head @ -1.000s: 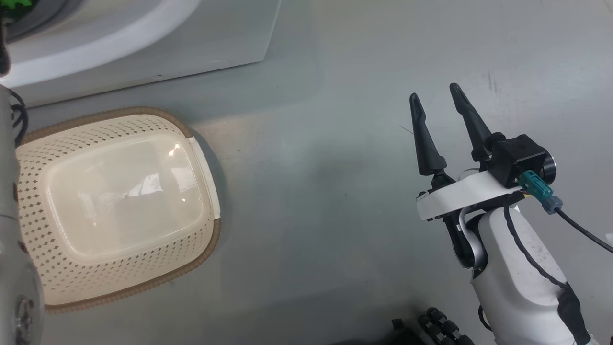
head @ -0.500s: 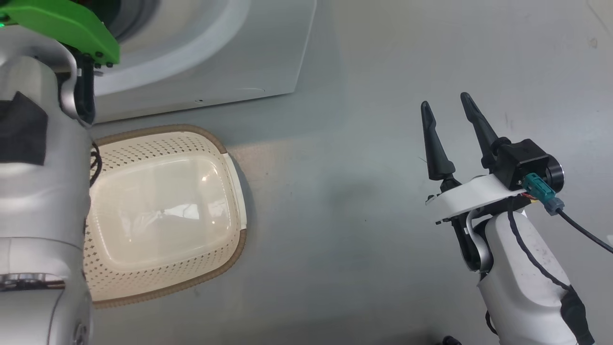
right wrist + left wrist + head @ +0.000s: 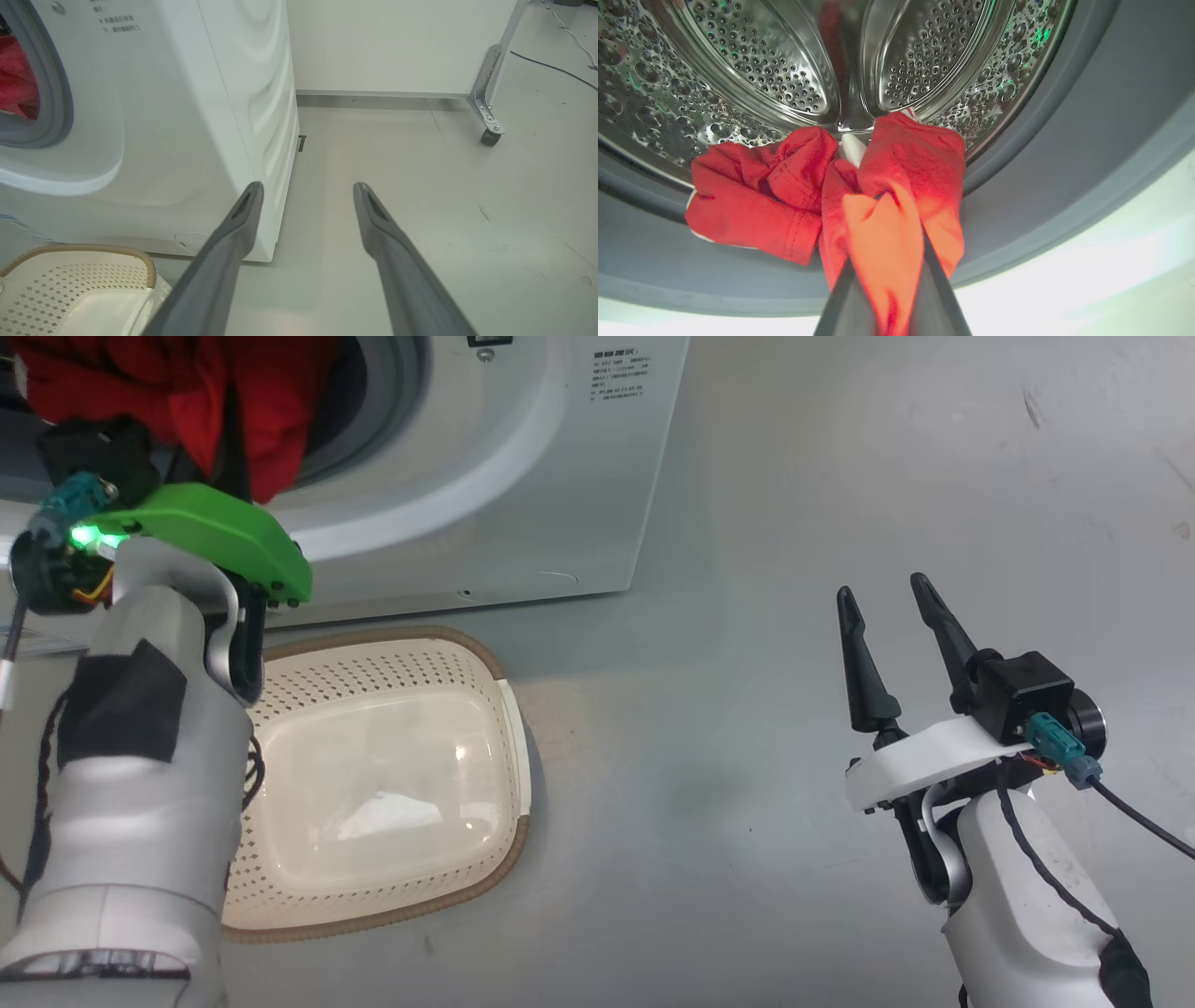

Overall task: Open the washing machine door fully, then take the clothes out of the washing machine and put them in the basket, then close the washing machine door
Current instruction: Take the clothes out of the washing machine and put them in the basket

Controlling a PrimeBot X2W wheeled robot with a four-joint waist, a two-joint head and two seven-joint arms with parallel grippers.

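Opening looked done: my left gripper sat at the washing machine's mouth, upper left of the head view, its fingers pinching the red clothes at the drum lip. The basket, lower left, held nothing yet. The right gripper hovered lower right, fingers spread. Unloading and closing were left to do.

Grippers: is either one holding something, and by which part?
The left gripper is shut on the clothes, pinching a bunched red fold. The right gripper is open and holds nothing.
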